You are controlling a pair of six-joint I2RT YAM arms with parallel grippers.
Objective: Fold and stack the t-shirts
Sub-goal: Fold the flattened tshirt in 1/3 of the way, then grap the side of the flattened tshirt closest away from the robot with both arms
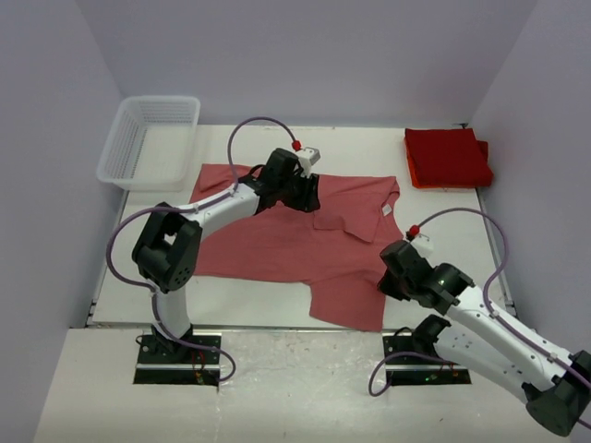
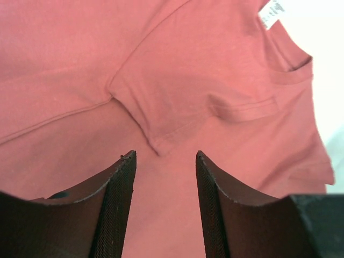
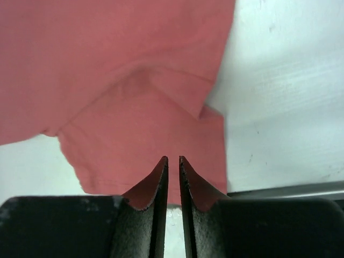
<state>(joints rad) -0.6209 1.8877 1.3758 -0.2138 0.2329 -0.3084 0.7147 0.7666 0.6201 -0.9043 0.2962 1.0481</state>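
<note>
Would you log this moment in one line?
salmon-red cloth t-shirt: spread out | folded deep-red cloth t-shirts: stacked | left jaws: open above it | right jaws: nearly shut

Bright even light; soft shadows; wrist views slightly blurred.

White table (image 1: 240,293) in view: a salmon-red t-shirt (image 1: 295,242) sprawls flat across the middle, one sleeve reaching the near edge. Folded deep red shirts (image 1: 447,157) sit stacked in the far right corner, a white mesh basket (image 1: 118,148) in the far left.
</note>
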